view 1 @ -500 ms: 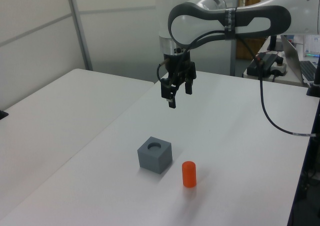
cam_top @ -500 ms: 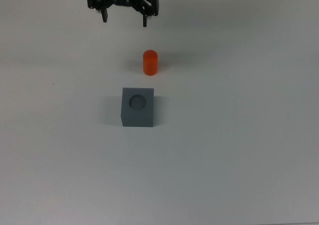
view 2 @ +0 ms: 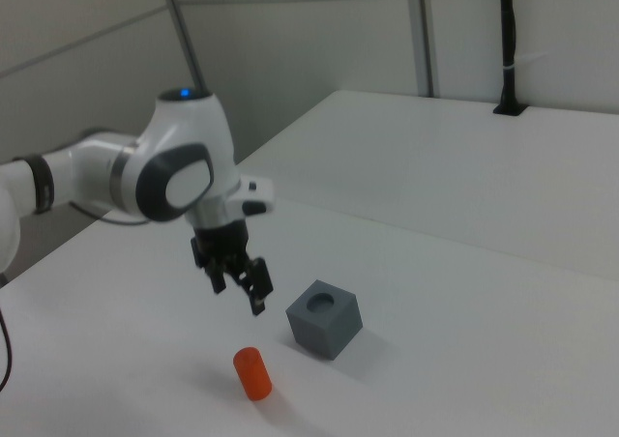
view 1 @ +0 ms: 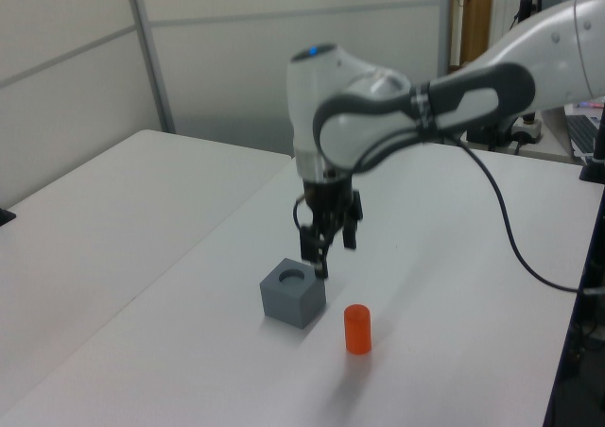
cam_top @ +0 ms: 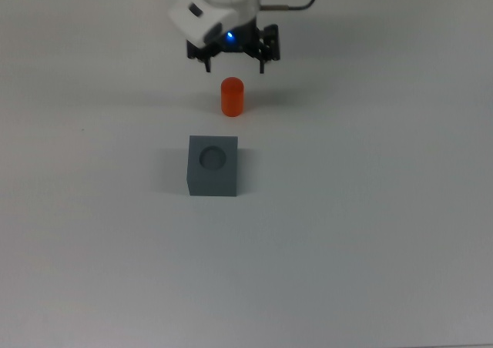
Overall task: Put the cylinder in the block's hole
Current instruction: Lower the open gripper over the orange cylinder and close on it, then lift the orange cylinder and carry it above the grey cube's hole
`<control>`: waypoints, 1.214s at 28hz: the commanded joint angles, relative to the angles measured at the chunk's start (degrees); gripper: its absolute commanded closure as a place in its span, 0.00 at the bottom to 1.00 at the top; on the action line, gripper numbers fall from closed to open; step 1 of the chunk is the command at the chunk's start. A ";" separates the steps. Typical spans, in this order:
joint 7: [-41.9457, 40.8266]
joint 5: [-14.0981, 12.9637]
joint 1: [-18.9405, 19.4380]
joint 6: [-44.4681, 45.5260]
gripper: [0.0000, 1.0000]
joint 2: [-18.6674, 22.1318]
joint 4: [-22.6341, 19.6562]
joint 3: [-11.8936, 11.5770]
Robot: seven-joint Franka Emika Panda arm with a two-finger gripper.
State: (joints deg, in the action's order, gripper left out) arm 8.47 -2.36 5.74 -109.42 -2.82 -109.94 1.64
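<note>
Top view: small smooth orange-red cylinder (cam_top: 232, 96) stands upright on the white desk (cam_top: 370, 209), free, nothing touching it. Matte grey cube block (cam_top: 212, 165) sits just beside the cylinder, toward the top view's bottom, small gap between them, round hole facing up and empty. Block flat on the desk w/ hole up makes sense: the cylinder can drop in end-first w/o turning.

Black two-finger claw (cam_top: 233, 58) hangs above the desk, on the far side of the cylinder from the block, near the cylinder but apart from it. Fingers spread wide, nothing between them. Judging by that: it's the approach step, claw opened ahead of closing on the cylinder's sides. Pointing down, so prob. a grasp from above, which suits an upright cylinder.

Right view: claw (view 2: 242, 287) above the cylinder (view 2: 252, 372), clear air between; block (view 2: 324, 318) just beside the cylinder.

Left view: claw (view 1: 327, 249) looks to overlap the block's (view 1: 293, 292) far edge, but that's line of sight only; cylinder (view 1: 357, 328) stands nearer the camera than the block.

Task barely begun: cylinder not gripped, hole empty. Next needs centring over the cylinder, descent, then a squeeze. Risk: rounded smooth body could tip or slip if a finger nudges it off-centre.
</note>
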 commanded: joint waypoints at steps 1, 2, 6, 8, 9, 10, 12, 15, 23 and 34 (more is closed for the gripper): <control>0.06 -0.19 0.14 -5.27 0.00 2.12 -7.65 0.99; 0.06 -0.10 0.14 -5.71 0.00 2.12 -8.44 0.99; -0.12 1.12 -0.03 -7.74 0.00 2.12 -10.99 1.08; -0.38 2.18 -0.21 -7.83 0.00 2.03 -11.43 1.08; -0.38 2.88 -0.21 -7.91 0.00 1.94 -11.87 1.08; -0.38 3.58 -0.21 -7.91 0.00 1.94 -12.40 1.08; -0.30 5.25 -0.21 -9.14 0.00 1.77 -13.72 1.08; -0.38 5.52 -0.21 -11.07 0.00 1.59 -14.42 1.08; -0.38 7.01 -0.21 -12.83 0.23 0.36 -14.42 1.08; -0.65 8.50 -0.03 -14.06 0.52 -0.87 -14.25 1.08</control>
State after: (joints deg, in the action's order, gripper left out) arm 8.36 3.86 5.49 -121.30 -3.25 -123.29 2.84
